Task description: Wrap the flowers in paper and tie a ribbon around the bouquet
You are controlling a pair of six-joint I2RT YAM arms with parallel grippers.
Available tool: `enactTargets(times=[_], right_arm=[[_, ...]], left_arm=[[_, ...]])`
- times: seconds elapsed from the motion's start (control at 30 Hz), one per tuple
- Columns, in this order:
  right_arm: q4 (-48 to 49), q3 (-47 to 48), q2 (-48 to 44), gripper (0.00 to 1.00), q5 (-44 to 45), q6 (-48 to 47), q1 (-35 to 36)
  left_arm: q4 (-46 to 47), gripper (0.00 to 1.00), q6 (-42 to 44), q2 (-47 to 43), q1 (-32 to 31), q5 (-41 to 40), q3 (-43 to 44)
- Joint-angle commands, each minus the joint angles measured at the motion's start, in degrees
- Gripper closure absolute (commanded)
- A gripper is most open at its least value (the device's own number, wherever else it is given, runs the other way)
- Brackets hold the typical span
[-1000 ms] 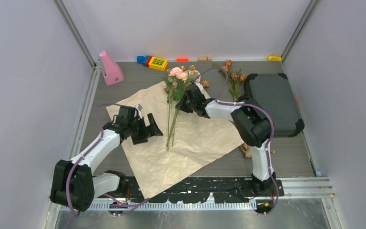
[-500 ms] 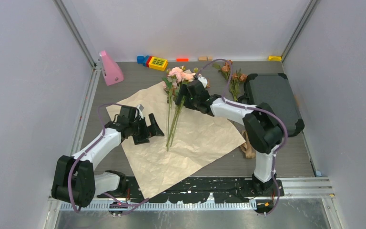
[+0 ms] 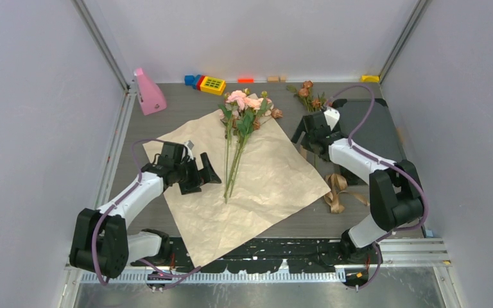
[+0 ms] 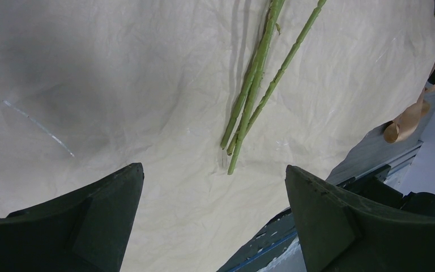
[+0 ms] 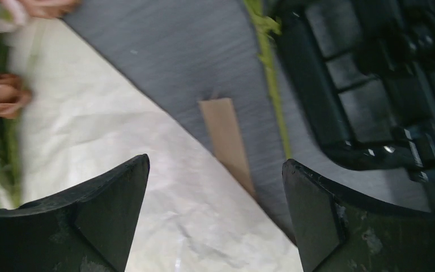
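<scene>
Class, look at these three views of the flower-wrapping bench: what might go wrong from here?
1. The pink artificial roses lie loose on the crinkled beige paper sheet, so folding may scatter their stems.
2. The brownish-red roses lie beside the black hard case; the open fingers of the right gripper might strike it.

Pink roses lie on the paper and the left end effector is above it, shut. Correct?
No: the left end effector is open, as the left wrist view shows. The pink roses do lie on the paper below it.
</scene>
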Motion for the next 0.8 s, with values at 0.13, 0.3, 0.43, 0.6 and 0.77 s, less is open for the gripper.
enactTargets(times=[0.13,0.3,0.43,0.6,0.77], right_arm=[[-2.04,-1.97,2.53,0.14,2.67,0.41,-4.04],[-0.35,-0.84,7.89,0.33,1.78,0.32,-6.29],[0.9,0.72,11.38,0.42,2.72,-0.14,-7.13],[2.01,2.98,15.21,0.56,3.03,-2.97,-7.28],[1.82,6.72,18.68,0.57,6.88,-5.2,-7.28]], left_arm=[[1.95,0.0,1.02,1.32,0.0,0.88,0.11],[1.95,0.0,1.11,1.65,-0.04,0.6,0.1],[1.88,0.0,1.2,1.99,0.0,0.47,0.14],[1.78,0.0,1.28,2.48,0.0,0.15,0.23],[1.69,0.0,1.29,2.45,0.0,0.13,0.31]])
